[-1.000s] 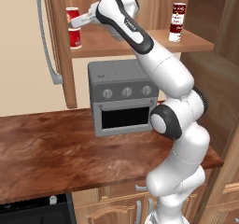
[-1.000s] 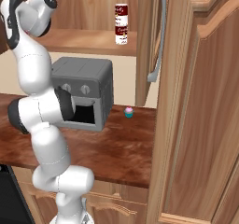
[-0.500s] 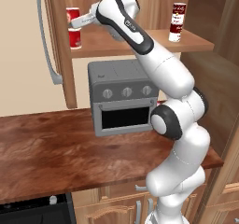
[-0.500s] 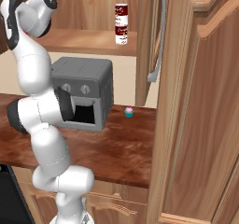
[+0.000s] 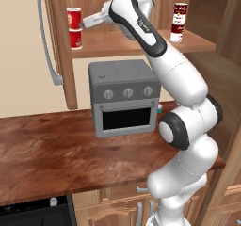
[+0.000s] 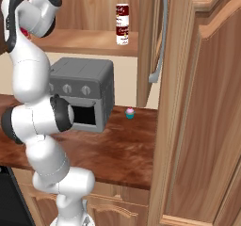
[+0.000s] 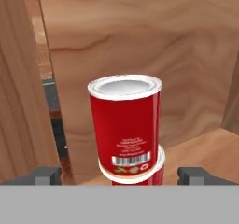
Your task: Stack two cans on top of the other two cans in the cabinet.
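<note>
On the left end of the cabinet shelf (image 5: 123,42) a red can (image 5: 73,17) stands upright on another red can (image 5: 75,38). My gripper (image 5: 86,22) is just right of this stack, at the level of the top can. Close up, the top can (image 7: 125,125) with its barcode label rests on the pale rim of the lower can (image 7: 158,162). My gripper (image 7: 120,175) is open, its tips wide on either side of the can and clear of it. At the shelf's right end a red-and-white can (image 5: 180,11) stands on a second can (image 5: 177,32), the same stack as (image 6: 122,24).
A grey toaster oven (image 5: 124,98) stands on the wooden counter (image 5: 52,149) below the shelf. A small cupcake (image 6: 129,113) sits beside it. The cabinet's open doors carry curved grey handles (image 5: 47,41) (image 6: 159,36). A tall wooden panel (image 6: 202,126) rises at the right.
The jaws have spread a little wider and the hand has drawn slightly back from the top red can, which stays on the lower one.
</note>
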